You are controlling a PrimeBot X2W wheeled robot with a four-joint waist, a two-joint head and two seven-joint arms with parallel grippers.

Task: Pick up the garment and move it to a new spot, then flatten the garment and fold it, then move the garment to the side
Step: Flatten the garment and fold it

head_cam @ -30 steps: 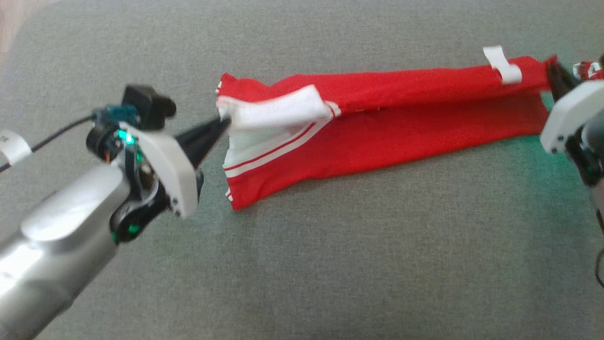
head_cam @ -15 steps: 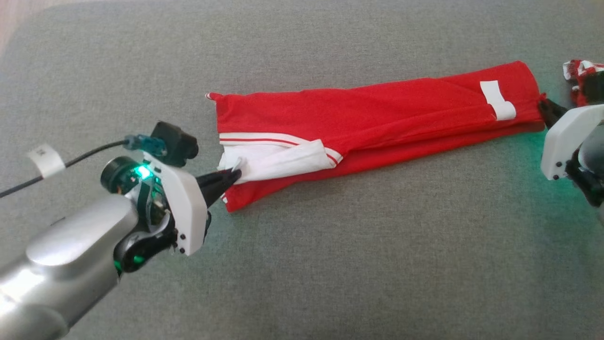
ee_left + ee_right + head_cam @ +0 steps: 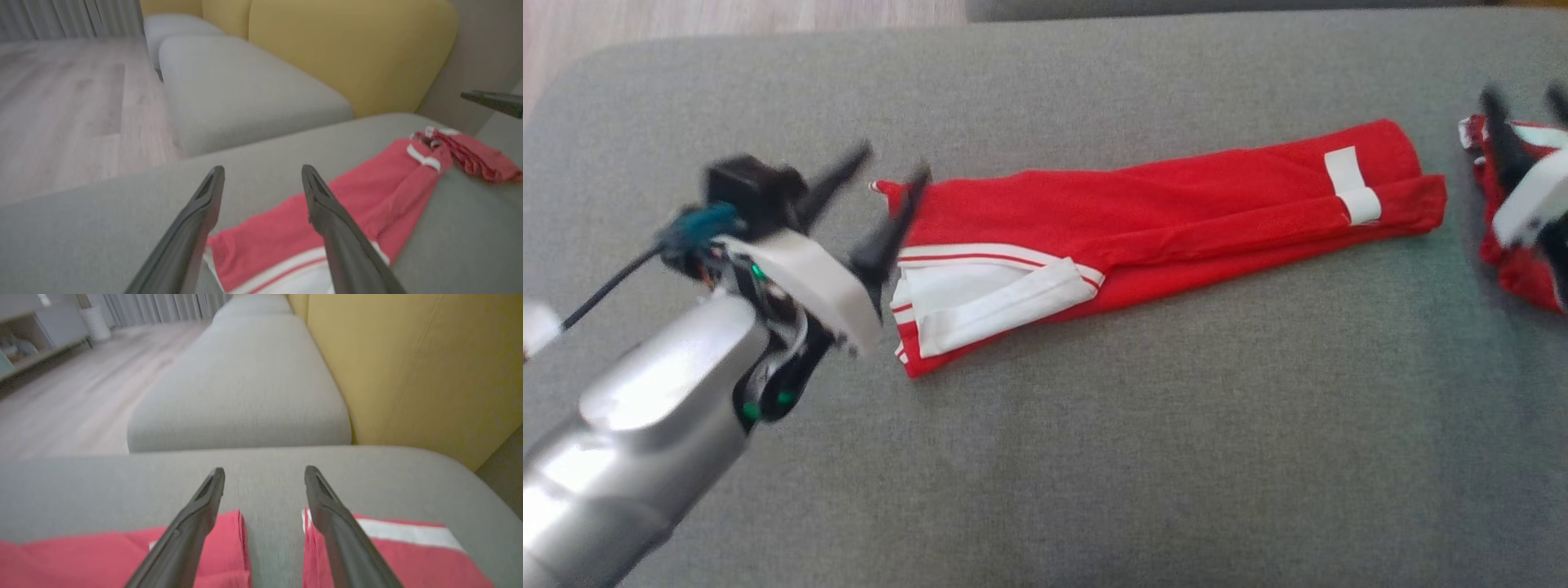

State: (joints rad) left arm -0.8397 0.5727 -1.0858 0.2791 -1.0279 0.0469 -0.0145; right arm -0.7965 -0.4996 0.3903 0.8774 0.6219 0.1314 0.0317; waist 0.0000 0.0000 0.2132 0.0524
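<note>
The red garment [image 3: 1176, 212] with white stripes lies as a long folded strip across the grey cushion [image 3: 1094, 457]. Its white-banded end [image 3: 980, 298] is at the left and a white tag [image 3: 1352, 184] sits near its right end. My left gripper [image 3: 894, 161] hovers open just above the garment's left end, holding nothing; the left wrist view shows its spread fingers [image 3: 196, 220] over the red cloth [image 3: 347, 204]. My right gripper [image 3: 1523, 94] is open at the far right, past the garment's right end [image 3: 81, 555], with nothing between its fingers [image 3: 327, 514].
A second folded red and white cloth [image 3: 1519, 269] lies at the cushion's right edge under my right gripper. Yellow sofa backs [image 3: 351, 53] and another grey cushion [image 3: 245, 392] stand beyond. Wooden floor [image 3: 61, 102] lies past the cushion's far left edge.
Both grippers have let go of the garment's ends and opened. The garment dropped flat into a folded strip. My left gripper rose and moved back; the head view has shifted too.
</note>
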